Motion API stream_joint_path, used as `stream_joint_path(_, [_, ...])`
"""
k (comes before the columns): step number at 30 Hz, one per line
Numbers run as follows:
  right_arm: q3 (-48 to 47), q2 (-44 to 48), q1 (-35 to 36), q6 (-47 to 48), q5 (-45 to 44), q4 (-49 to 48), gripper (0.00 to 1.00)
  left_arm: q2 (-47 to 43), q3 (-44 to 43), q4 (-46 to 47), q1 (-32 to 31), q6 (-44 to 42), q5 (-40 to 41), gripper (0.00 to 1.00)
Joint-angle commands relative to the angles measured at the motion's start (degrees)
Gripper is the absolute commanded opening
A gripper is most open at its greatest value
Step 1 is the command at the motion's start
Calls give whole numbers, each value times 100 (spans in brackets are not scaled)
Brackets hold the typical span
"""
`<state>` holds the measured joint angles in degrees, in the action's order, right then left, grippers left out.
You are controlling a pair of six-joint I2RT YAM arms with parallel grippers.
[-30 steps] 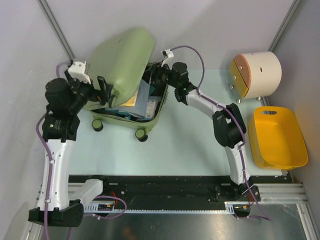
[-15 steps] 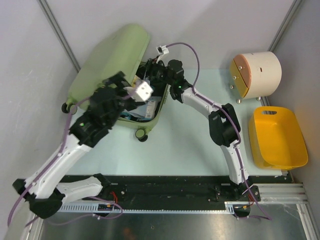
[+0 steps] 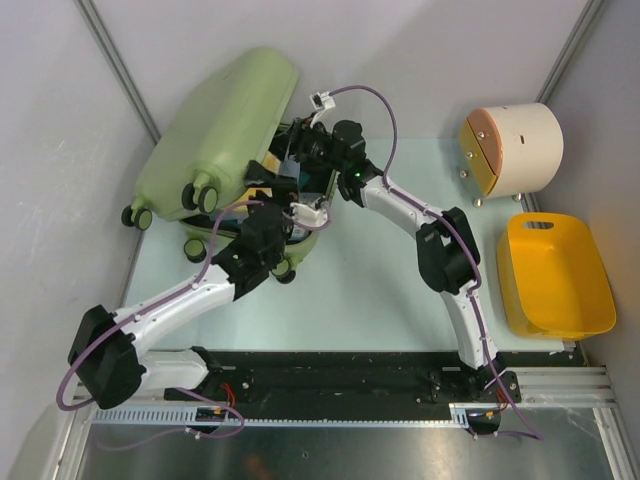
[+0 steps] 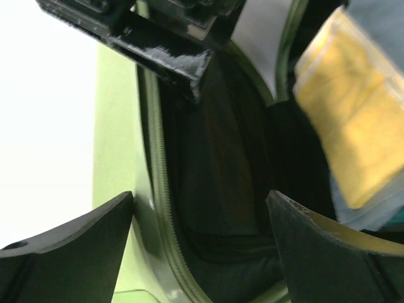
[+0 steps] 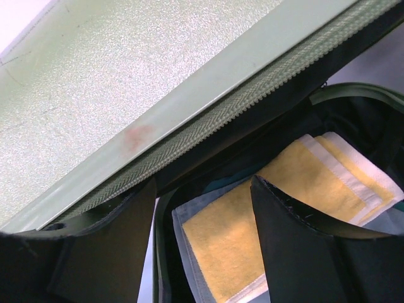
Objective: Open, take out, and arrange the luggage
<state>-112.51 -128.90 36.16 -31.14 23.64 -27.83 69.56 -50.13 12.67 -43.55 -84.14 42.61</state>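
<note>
The pale green luggage [image 3: 225, 115] lies at the back left with its lid raised and tilted back to the left, wheels [image 3: 207, 190] showing. Its black-lined lower half [image 3: 320, 215] holds folded cloths. My left gripper [image 3: 303, 212] is open at the lid's right edge; the left wrist view shows the green shell and zipper [image 4: 154, 189], black lining and a yellow cloth [image 4: 350, 120] between and beyond its open gripper [image 4: 202, 218]. My right gripper [image 3: 288, 152] is open inside the opening, under the lid's rim [image 5: 189, 95], over a yellow cloth [image 5: 230, 246] with nothing gripped [image 5: 205, 189].
A cream drum [image 3: 515, 148] stands at the back right. A yellow basket [image 3: 555, 275] sits in front of it at the right edge. Grey walls close in the left, back and right sides. The right arm's gripper [image 4: 158, 38] shows at the top of the left wrist view.
My left arm has swung from the lid's left side round to its right edge. The lid has tipped further back to the left. The right gripper stayed inside the opening.
</note>
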Motion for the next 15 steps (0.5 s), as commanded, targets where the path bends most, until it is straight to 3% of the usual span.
stream_joint_path(1, [-245, 111, 84, -33, 35, -425, 67, 66, 47, 1825, 347, -1217, 564, 88])
stream_joint_path(4, [-228, 128, 84, -59, 35, -407, 67, 49, 100, 2143, 479, -1482, 441, 85])
stream_joint_path(7, [-236, 102, 93, -86, 53, -407, 67, 75, 143, 2284, 610, -1693, 371, 75])
stream_joint_path(12, [35, 364, 14, 71, -51, -136, 69, 49, 83, 2398, 804, -1878, 266, 37])
stream_joint_path(15, [194, 611, -83, 710, -736, 1013, 70, 49, -75, 2433, 918, -1940, 213, 15])
